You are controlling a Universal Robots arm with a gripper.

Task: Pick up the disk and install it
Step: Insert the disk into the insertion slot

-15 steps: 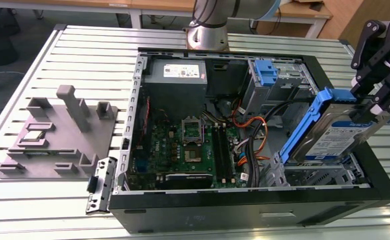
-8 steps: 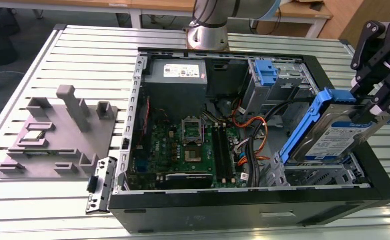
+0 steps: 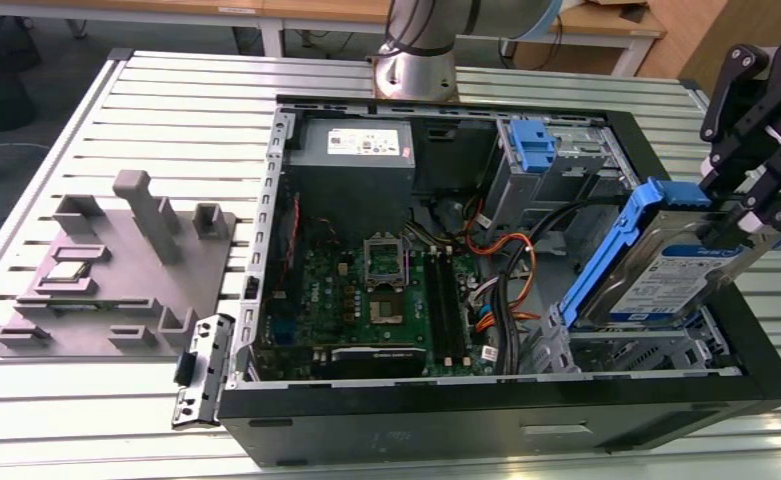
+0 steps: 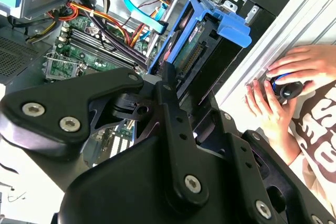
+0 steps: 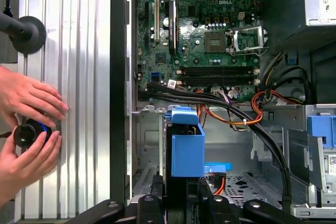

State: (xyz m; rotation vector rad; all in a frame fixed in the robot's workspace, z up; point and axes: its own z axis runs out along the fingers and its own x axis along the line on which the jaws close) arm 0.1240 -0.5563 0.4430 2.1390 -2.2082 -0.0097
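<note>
The disk [image 3: 657, 272] is a silver drive with a white and blue label and blue side rails. It hangs steeply tilted above the drive cage [image 3: 630, 352] at the front corner of the open computer case [image 3: 497, 420], on the exterior view's right. My gripper [image 3: 748, 222] is shut on its upper end. In the second wrist view the disk [image 4: 199, 43] shows end-on past the black gripper body, its connector side facing the camera. In the first wrist view its blue rail [image 5: 187, 150] sits over the perforated bay floor.
Inside the case lie the motherboard [image 3: 377, 290], a grey power-supply box [image 3: 353, 146], an upright blue latch piece [image 3: 533, 146] and orange and black cables [image 3: 510, 265]. A grey fixture [image 3: 110, 270] stands on the slatted table. A person's hands [image 5: 31, 129] hold a black knob beside the case.
</note>
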